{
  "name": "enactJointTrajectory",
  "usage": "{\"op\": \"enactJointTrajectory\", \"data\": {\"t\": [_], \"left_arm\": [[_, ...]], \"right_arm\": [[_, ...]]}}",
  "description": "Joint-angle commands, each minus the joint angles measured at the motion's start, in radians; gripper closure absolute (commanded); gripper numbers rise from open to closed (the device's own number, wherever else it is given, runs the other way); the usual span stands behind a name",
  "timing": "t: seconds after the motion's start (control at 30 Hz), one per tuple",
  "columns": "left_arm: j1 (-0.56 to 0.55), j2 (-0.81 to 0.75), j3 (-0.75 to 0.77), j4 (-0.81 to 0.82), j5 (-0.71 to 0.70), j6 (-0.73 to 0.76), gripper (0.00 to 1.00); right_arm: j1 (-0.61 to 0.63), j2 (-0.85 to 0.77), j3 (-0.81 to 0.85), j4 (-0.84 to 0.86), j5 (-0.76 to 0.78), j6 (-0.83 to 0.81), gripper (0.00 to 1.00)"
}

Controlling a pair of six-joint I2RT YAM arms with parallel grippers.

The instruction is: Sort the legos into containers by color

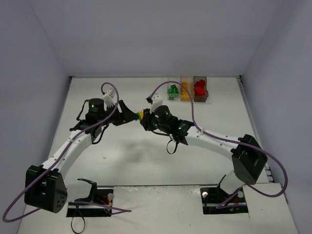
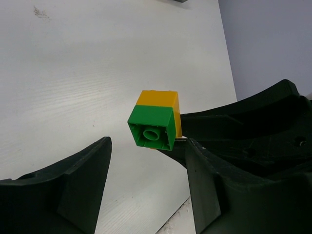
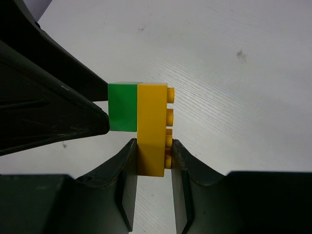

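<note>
A two-brick lego clump is held above the table between the two arms: a green brick (image 3: 123, 107) stuck to a longer yellow brick (image 3: 152, 129). My right gripper (image 3: 153, 144) is shut on the lower end of the yellow brick, one finger on its flat side, the other on its studs. My left gripper (image 2: 148, 142) is open, and the green brick (image 2: 152, 127) sits at its fingertips with a wide gap to the left finger (image 2: 92, 165). In the top view the clump (image 1: 141, 115) hangs mid-table between both grippers. The containers (image 1: 187, 89) stand at the back.
The row of three small boxes holds green legos (image 1: 171, 90) in the clear one, yellow-orange legos (image 1: 185, 90) in the orange one and red legos (image 1: 200, 89) in the dark one. White walls enclose the table on three sides. Purple cables loop over both arms.
</note>
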Motion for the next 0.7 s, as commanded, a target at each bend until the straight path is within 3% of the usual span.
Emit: {"op": "enactJointTrajectory", "data": {"t": [0.0,0.33,0.67], "left_arm": [[-0.001,-0.002,0.057,0.076,0.018,0.032,0.45],[-0.001,0.023,0.027,0.213,0.092,0.020,0.52],[-0.002,0.038,0.031,0.208,0.096,0.011,0.53]], "right_arm": [[-0.013,-0.067,-0.002,0.099,-0.018,-0.006,1.00],[-0.030,-0.081,-0.033,0.144,-0.100,0.001,1.00],[-0.033,-0.089,-0.036,0.148,-0.101,-0.002,1.00]]}}
